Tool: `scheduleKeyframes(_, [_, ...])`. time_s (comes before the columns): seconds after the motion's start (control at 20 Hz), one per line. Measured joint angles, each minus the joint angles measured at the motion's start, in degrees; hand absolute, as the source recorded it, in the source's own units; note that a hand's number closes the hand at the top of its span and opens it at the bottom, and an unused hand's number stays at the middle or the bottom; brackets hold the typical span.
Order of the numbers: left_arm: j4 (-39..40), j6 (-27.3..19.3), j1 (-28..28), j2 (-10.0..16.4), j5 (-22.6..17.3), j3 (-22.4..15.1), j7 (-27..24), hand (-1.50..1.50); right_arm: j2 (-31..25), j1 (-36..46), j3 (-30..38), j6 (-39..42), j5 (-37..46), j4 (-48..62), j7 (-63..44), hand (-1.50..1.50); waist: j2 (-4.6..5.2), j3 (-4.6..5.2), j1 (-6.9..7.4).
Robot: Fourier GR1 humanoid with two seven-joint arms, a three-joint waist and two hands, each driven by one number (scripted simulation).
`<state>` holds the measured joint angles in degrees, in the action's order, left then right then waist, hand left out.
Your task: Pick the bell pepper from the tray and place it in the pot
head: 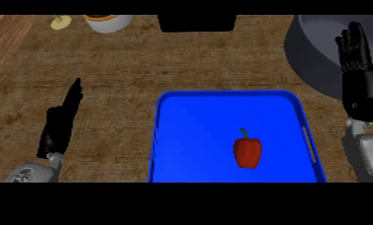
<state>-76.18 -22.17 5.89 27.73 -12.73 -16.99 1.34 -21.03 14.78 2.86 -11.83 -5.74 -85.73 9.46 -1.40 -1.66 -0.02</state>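
Right robot hand [355,78] straight-fingered by pot [313,54]; bell pepper [247,152] on tray [195,135]

The counter [116,71] looks like brown wood with a rough, matt grain. The tray [157,135] seems to be smooth blue plastic with a light gloss. The bell pepper [247,152] has smooth, shiny red skin. The pot [313,56] at the far right looks like dull grey metal.

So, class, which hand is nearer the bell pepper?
Right. The right hand is past the right edge of the blue tray, farther back than the bell pepper; the left hand lies well left of the tray.
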Motion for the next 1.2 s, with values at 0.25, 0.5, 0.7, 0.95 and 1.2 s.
scheduleKeyframes(0.25, [-5.2, -0.1, 3.0, 0.0, -1.9, 3.8, 0.5, 0.00, -1.7, 0.8, 0.1, 6.3, -2.4, 2.2, 0.9, 1.50, 0.95, 1.16, 0.36])
scheduleKeyframes(0.5, [-9.2, 0.5, 6.4, -1.1, -5.3, 6.7, 2.3, 0.00, -6.4, -1.8, -3.4, 6.4, 7.5, 7.3, 6.5, -1.50, 1.36, 1.71, 0.63])
scheduleKeyframes(0.7, [-10.9, 1.9, 6.8, -1.4, -6.6, 9.2, 3.7, 0.00, -4.3, -4.2, -2.8, 7.4, 7.7, 9.4, 15.5, -1.50, 1.40, 1.63, 0.29])
scheduleKeyframes(0.95, [-14.8, 2.2, 4.9, -1.8, -6.2, 10.7, 5.8, 0.00, -6.7, -9.2, -2.4, 11.8, 7.4, 1.5, 17.5, -1.50, 1.28, 1.65, -0.09])
scheduleKeyframes(1.2, [-16.2, 2.0, 4.7, -2.1, -5.7, 11.1, 7.2, 0.00, -12.7, -11.0, -5.1, 18.6, 8.3, -8.1, 6.8, -1.50, 1.14, 1.74, -0.35])
